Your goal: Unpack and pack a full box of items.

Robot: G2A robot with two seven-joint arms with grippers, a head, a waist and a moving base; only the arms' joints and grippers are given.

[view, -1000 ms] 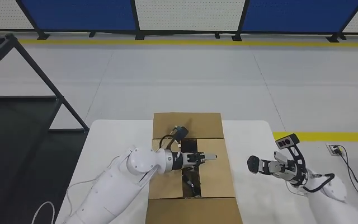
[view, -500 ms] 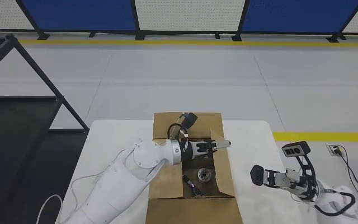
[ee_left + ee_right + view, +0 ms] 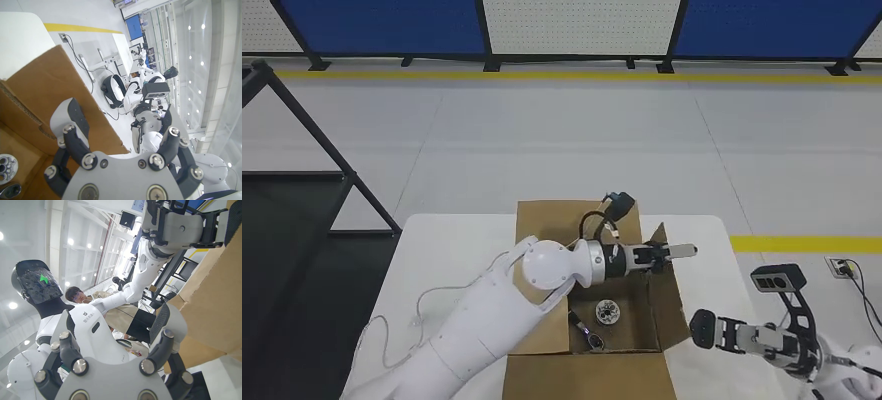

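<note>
Open hall: pale grey floor [image 3: 562,140], blue and white panels [image 3: 382,25] along the far side, yellow line [image 3: 572,74] in front of them. Black frame [image 3: 327,148] stands off beyond the left arm's elbow. White table [image 3: 442,250], rounded corners, matte.

Box [image 3: 582,378]: plain brown corrugated cardboard, top open, mid-table directly under the left arm. Far and near flaps lie folded flat outward. The side flap [image 3: 670,300] nearest the right gripper stands up, tilted outward, raw corrugated edge showing.

Left gripper [image 3: 122,108]: stretched across the box opening, fingertips at that flap's top edge. Fingers spread wide, nothing clamped. In the wrist view the flap's corner sits between the two pads, one pad against or just off its inner face. Can't tell contact.

Right gripper [image 3: 115,321]: low, just outside the same flap, well apart from the left gripper. Fingers wide apart, holding nothing; the flap's outer face is just beside one finger.

Inside the box, below the left wrist: round silver disc [image 3: 608,312] with holes in its face, lying flat on the bottom. Small dark-and-metal tool [image 3: 587,337] just beside it, on the side away from the left fingertips. Can't make out what it is.
</note>
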